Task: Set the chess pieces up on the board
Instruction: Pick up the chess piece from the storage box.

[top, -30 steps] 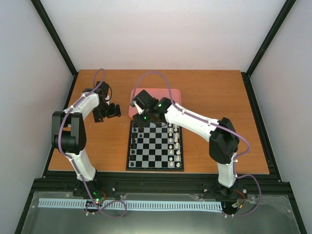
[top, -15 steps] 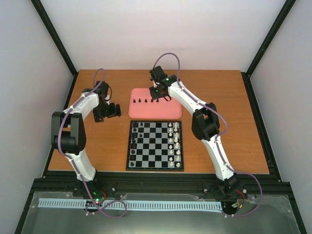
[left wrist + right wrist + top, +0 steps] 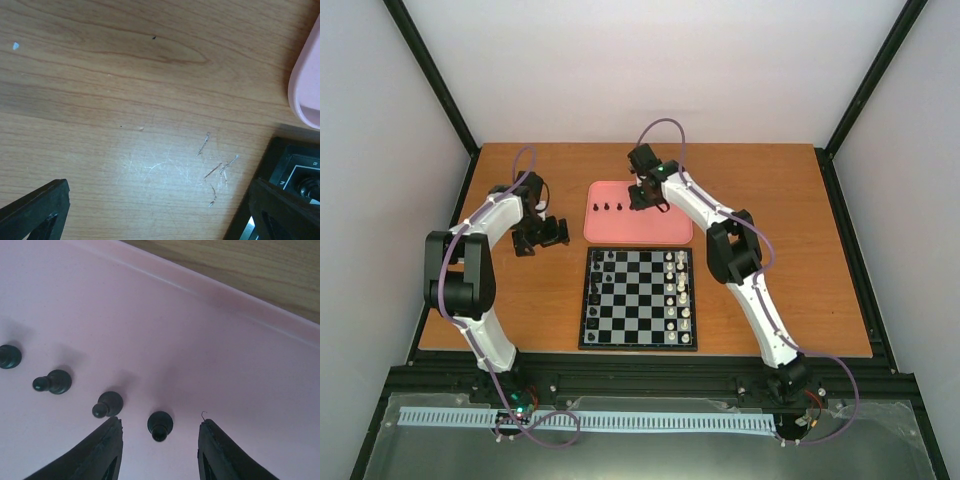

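Right wrist view: the right hand [image 3: 159,427], jaws apart, straddles a small black pawn [image 3: 160,422] on the pink rounded tray [image 3: 210,340] beyond the checkered chessboard [image 3: 638,345], positioned for grasping; the left hand [image 3: 160,206] gapes wide.

White left arm [image 3: 492,212], white right arm [image 3: 695,203], black joints [image 3: 730,250], looping purple cables [image 3: 660,122], black tapered right hand [image 3: 161,421]

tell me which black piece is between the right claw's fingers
The end piece of the row, inside the right claw; the other four stand off to one side.
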{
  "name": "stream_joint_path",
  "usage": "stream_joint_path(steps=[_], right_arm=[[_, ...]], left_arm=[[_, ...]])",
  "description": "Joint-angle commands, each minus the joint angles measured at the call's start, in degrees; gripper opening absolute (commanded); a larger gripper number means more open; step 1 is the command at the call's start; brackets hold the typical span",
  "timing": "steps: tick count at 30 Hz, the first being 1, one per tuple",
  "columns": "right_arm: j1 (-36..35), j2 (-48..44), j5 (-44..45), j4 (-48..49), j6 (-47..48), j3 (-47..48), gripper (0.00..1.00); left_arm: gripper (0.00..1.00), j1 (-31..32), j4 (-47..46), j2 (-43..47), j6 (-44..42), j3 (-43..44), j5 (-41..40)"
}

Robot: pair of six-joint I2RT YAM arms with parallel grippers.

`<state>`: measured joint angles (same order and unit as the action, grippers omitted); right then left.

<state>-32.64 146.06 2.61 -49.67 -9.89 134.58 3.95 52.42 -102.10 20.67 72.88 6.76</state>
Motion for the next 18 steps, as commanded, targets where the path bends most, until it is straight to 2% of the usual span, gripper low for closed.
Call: stream_joint_path(steps=[1, 5, 13, 18], right_arm=[[0.6, 3.0, -0.5, 0.6, -0.8, 2.8, 0.48], [1.0, 4.4, -1.5, 0.7, -1.4, 4.0, 0.45], [1.5, 5.1, -1.8, 1.6, -2.0, 4.8, 0.33], [1.5, 4.9, -2.1, 1.1, -2.1, 4.8, 0.18]], left_arm=[[1.00, -0.2, -0.5, -0.4, -0.7, 0.6, 1.0], [1.00, -0.2, -0.4, -0.4, -0.8, 0.9, 0.8], [1.00, -0.2, -0.3, -0.3, -0.9, 0.9, 0.4], [1.00, -0.2, -0.4, -0.5, -0.8, 0.7, 0.6]])
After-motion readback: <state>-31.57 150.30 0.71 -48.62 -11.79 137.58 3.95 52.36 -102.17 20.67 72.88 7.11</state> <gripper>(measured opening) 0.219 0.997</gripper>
